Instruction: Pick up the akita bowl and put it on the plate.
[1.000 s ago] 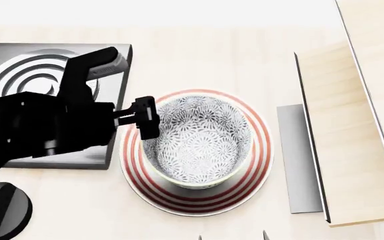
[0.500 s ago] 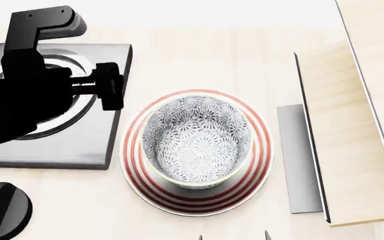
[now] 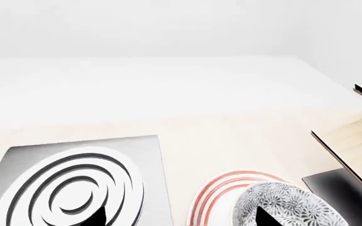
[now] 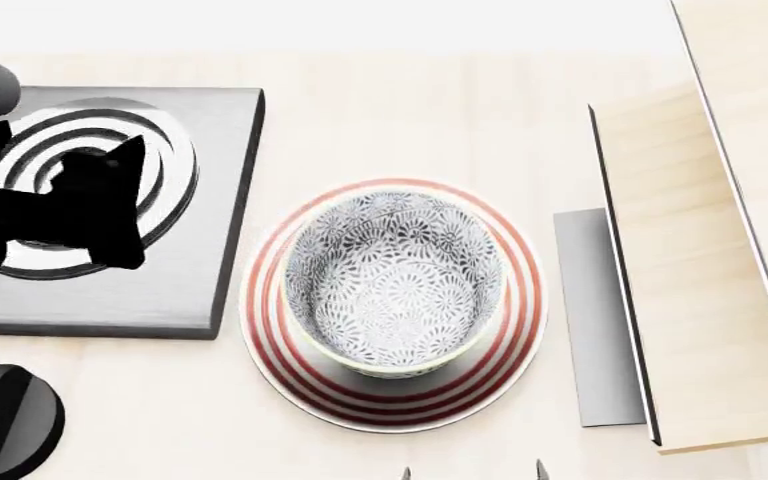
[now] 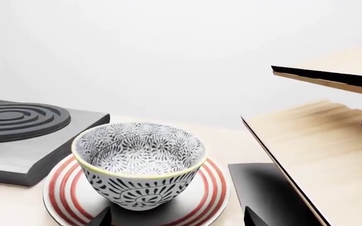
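Observation:
The akita bowl (image 4: 395, 285), white with a dense grey-blue floral pattern, stands upright in the middle of the red-ringed plate (image 4: 524, 312). My left gripper (image 4: 101, 205) hovers over the burner, well left of the bowl and apart from it. Its fingertips stand wide apart in the left wrist view, where the left gripper (image 3: 181, 219) is open and empty, with the bowl (image 3: 288, 207) and plate (image 3: 211, 197) off to one side. Only the two tips of my right gripper (image 4: 472, 472) show in the head view. In the right wrist view the right gripper (image 5: 177, 219) is open just short of the bowl (image 5: 140, 165) and plate (image 5: 218, 188).
A square grey burner (image 4: 171, 290) with dark rings lies left of the plate, with a black knob (image 4: 4, 420) in front of it. A grey metal slab (image 4: 598, 320) and stepped wooden boards (image 4: 704, 280) stand to the right of the plate.
My left gripper has drawn back from the bowl's left rim, moving left over the burner. The bowl and plate have stayed put.

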Tool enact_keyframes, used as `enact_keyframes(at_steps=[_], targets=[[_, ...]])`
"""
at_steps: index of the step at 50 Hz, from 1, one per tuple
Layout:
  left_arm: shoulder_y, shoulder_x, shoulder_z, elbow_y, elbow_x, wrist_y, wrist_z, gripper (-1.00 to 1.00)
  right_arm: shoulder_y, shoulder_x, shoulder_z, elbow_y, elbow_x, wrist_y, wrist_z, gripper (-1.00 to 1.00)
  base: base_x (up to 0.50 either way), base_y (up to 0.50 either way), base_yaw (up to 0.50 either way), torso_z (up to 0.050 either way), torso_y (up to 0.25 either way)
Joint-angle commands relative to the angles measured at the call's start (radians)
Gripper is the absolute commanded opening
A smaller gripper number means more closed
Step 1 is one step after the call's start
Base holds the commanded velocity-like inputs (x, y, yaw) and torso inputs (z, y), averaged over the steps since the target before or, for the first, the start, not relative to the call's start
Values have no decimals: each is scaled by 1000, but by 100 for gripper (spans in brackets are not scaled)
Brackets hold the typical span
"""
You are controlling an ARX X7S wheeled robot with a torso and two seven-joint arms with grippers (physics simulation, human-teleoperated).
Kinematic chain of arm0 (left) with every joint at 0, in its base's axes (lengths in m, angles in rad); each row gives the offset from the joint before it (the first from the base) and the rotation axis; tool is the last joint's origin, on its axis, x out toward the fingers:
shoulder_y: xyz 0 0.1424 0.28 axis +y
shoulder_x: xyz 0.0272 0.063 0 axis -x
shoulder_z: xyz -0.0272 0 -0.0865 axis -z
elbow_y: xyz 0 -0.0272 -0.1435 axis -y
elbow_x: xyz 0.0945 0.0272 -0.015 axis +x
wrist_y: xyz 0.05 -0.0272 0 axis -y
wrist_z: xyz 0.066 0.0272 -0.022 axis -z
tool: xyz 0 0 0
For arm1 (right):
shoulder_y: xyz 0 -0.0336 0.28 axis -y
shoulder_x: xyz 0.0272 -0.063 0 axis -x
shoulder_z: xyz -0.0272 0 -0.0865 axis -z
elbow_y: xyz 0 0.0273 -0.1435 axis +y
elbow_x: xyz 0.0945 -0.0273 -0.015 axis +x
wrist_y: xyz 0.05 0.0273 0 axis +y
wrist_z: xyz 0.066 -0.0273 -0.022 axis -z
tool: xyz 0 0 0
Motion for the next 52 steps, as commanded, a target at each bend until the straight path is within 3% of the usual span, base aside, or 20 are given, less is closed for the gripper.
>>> enact_keyframes(at_steps=[1,4,9,12,16,23,34,39,45,47,52], targets=[[-34,-157,73,169,312,133,-220,100,0,8,12,-21,-3,13,14,100,0,0,0,0,0],[-52,-215,91,208,378,131,-250,100,-4,19,20,-48,-5,23,20,100,0,0,0,0,0],[-107,-355,132,325,634,78,-426,100,-20,47,59,-134,-9,60,52,100,0,0,0,0,0],[-112,-416,125,355,698,30,-465,100,-26,62,76,-184,-19,84,66,100,0,0,0,0,0],[-114,-548,36,408,718,-89,-432,100,-37,81,99,-266,-37,122,86,100,0,0,0,0,0],[-92,-684,-12,510,843,-202,-480,100,-77,123,148,-484,-104,229,126,100,0,0,0,0,0],[6,-731,-17,560,1030,-237,-579,100,-140,162,191,-747,-188,337,147,100,0,0,0,0,0],[-22,-810,-22,624,1067,-302,-567,100,-142,163,186,-819,-235,377,141,100,0,0,0,0,0],[-55,-829,18,654,1116,-323,-580,100,-177,165,215,-907,-277,395,135,100,0,0,0,0,0],[-110,-806,98,654,1147,-301,-611,100,-210,105,276,-908,-289,355,67,100,0,0,0,0,0],[-117,-718,194,654,1253,-239,-719,100,-306,-237,486,-908,-329,179,-295,100,0,0,0,0,0]])
